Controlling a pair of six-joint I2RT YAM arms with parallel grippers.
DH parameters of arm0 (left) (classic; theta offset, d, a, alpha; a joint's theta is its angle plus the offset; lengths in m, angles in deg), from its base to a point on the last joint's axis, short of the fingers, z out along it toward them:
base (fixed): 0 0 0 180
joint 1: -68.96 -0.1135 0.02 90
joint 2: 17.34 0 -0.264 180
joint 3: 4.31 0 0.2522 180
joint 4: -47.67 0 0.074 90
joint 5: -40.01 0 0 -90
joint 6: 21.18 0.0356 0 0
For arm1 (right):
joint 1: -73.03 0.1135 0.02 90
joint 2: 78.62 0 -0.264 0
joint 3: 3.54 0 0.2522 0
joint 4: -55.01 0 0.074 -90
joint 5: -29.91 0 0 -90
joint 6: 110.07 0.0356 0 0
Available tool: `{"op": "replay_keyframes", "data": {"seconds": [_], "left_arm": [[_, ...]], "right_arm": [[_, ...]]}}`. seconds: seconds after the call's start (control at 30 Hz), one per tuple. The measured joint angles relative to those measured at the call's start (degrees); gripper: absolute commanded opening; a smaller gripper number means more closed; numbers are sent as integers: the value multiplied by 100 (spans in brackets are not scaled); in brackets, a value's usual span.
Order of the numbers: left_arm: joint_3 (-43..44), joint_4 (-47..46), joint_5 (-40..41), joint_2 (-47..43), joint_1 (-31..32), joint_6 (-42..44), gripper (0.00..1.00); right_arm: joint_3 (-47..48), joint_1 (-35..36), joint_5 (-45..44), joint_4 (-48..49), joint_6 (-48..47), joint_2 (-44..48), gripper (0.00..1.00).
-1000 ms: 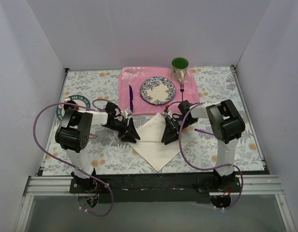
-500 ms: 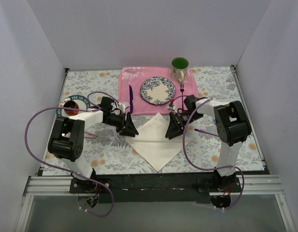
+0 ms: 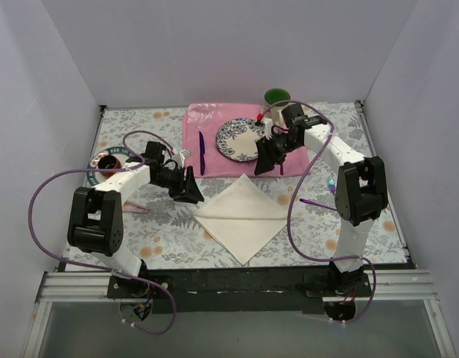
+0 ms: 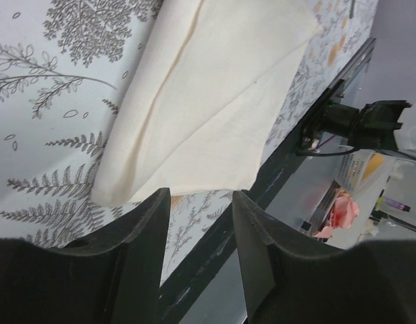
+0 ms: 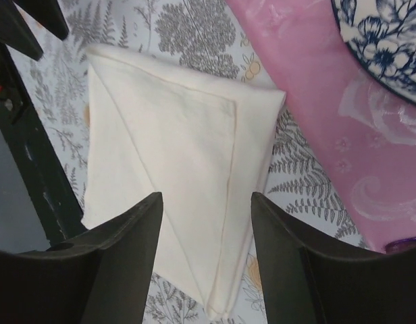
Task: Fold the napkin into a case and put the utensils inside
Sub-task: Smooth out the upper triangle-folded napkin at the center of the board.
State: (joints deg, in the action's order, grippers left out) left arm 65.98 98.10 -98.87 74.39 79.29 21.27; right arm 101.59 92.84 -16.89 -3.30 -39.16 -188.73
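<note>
The cream-white napkin (image 3: 241, 218) lies folded as a diamond on the patterned table, with a crease across its middle. It also shows as layered cloth in the left wrist view (image 4: 208, 101) and the right wrist view (image 5: 174, 175). My left gripper (image 3: 189, 186) hovers just off the napkin's left corner, open and empty. My right gripper (image 3: 271, 155) hangs open and empty over the pink placemat (image 3: 213, 123), beside the plate (image 3: 241, 139). One thin purple utensil (image 3: 313, 201) lies right of the napkin. Another thin pinkish piece (image 3: 138, 209) lies at the left.
A dark purple knife (image 3: 201, 153) lies on the placemat left of the plate. A green mug (image 3: 276, 98) stands behind my right gripper. A round dish (image 3: 106, 162) sits at the far left. White walls close in the table on three sides.
My right gripper has lifted off the napkin's right side and swung back over the placemat, its jaws narrowing. The left gripper has drawn back to the left, off the napkin.
</note>
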Motion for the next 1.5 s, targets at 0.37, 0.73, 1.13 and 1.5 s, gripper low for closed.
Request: {"op": "replay_keyframes", "data": {"seconds": [0.37, 0.73, 1.13, 1.5], "left_arm": [[103, 667, 907, 876, 435, 608, 28], [785, 811, 1384, 1550, 516, 730, 25], [1263, 905, 1342, 1851, 518, 844, 37], [1305, 879, 1113, 1119, 348, 1521, 54]], "right_arm": [[-1043, 306, -708, -238, -675, -70, 29], [-2264, 636, -597, -221, -990, -90, 10], [-3042, 1534, 330, -372, -1228, 142, 17], [-662, 793, 748, -872, -1384, 210, 44]]}}
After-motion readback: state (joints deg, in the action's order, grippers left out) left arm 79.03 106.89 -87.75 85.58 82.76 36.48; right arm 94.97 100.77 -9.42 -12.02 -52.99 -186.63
